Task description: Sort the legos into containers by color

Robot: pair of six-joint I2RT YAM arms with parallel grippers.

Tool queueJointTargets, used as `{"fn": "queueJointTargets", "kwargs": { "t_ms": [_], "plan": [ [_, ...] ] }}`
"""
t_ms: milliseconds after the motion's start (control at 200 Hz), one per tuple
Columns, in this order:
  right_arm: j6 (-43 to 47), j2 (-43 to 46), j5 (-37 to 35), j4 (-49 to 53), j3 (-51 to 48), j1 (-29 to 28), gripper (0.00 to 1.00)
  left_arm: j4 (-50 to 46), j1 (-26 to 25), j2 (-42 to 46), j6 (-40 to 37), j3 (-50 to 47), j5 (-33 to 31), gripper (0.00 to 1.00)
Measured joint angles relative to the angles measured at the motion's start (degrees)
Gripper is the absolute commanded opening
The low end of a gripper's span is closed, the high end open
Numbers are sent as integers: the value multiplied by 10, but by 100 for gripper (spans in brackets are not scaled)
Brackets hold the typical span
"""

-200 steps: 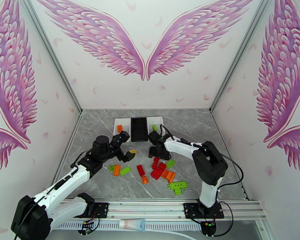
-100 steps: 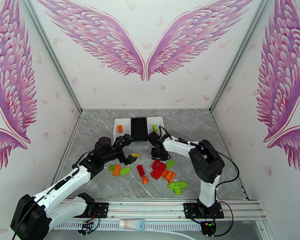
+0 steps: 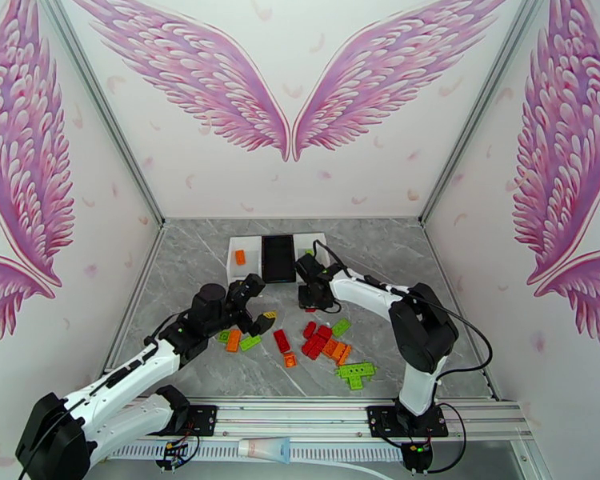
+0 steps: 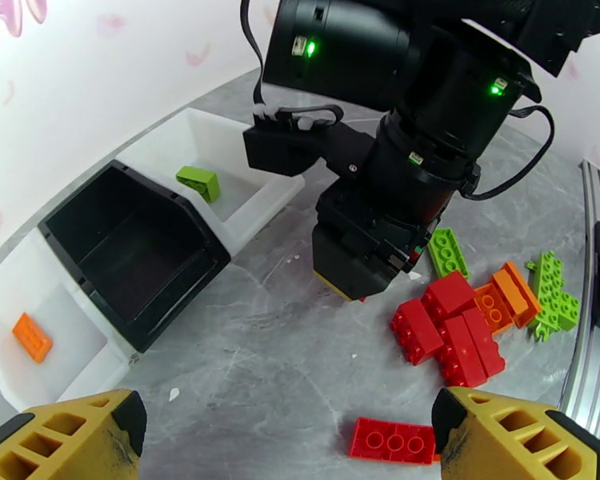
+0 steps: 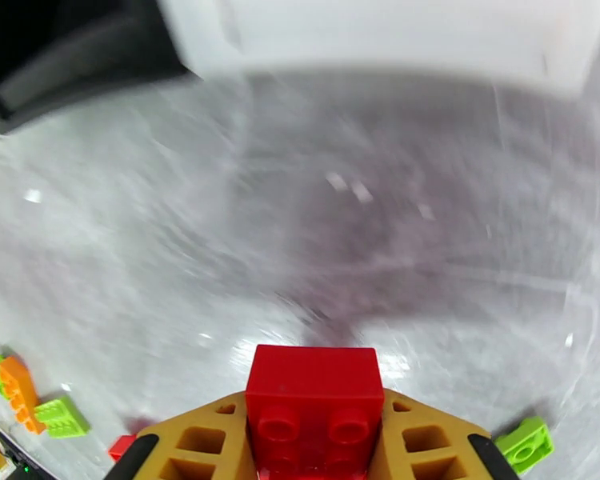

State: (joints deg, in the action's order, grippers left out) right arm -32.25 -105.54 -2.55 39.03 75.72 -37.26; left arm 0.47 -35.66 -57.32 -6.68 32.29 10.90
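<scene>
The sorting looks like it has only just begun. The three containers (image 3: 249, 267) sit in a row at the far side of the grey table (image 3: 380, 250). The white tray on the left (image 4: 60, 306) has one orange brick (image 4: 32, 338) in it. The white tray on the right (image 4: 256, 210) has one green brick (image 4: 198, 182) in it. The black tray (image 4: 172, 214) in the middle looks empty. The right gripper (image 5: 314, 426) is closed tight on a red brick (image 5: 314, 386), with one finger on each side of it. It holds the brick over a bare bit of table, just in front of the trays. No red brick is in a tray yet, so this one will most likely go in the black tray. The left gripper (image 4: 288, 442) is wide open and holds nothing. It hangs low over the table, near a few green and orange bricks (image 3: 234, 339). Most of the legos (image 3: 324, 346) lie loose on the table, well apart from the trays. There is a bunch of red ones (image 4: 448, 330) close together. Some orange ones (image 4: 504, 294) and green ones (image 4: 552, 294) lie beside them. A flat red piece (image 4: 392, 440) lies end to end with an orange brick, nearer the left gripper. So two bricks look sorted, one is on its way, and nearly all the rest are left to do.
</scene>
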Motion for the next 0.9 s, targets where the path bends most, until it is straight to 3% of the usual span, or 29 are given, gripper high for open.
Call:
{"fn": "queueJointTargets", "kwargs": {
  "t_ms": [400, 615, 900],
  "plan": [
    [99, -30, -1, -68, 129, 11, 22, -12, -80, 6, 99, 12, -156, 99],
    [127, -106, 0, -76, 223, 13, 22, -17, -140, 9, 158, 13, -241, 99],
    [159, -209, -10, -99, 329, 13, 23, -62, -157, 42, 219, 13, -302, 99]
  ]
}}
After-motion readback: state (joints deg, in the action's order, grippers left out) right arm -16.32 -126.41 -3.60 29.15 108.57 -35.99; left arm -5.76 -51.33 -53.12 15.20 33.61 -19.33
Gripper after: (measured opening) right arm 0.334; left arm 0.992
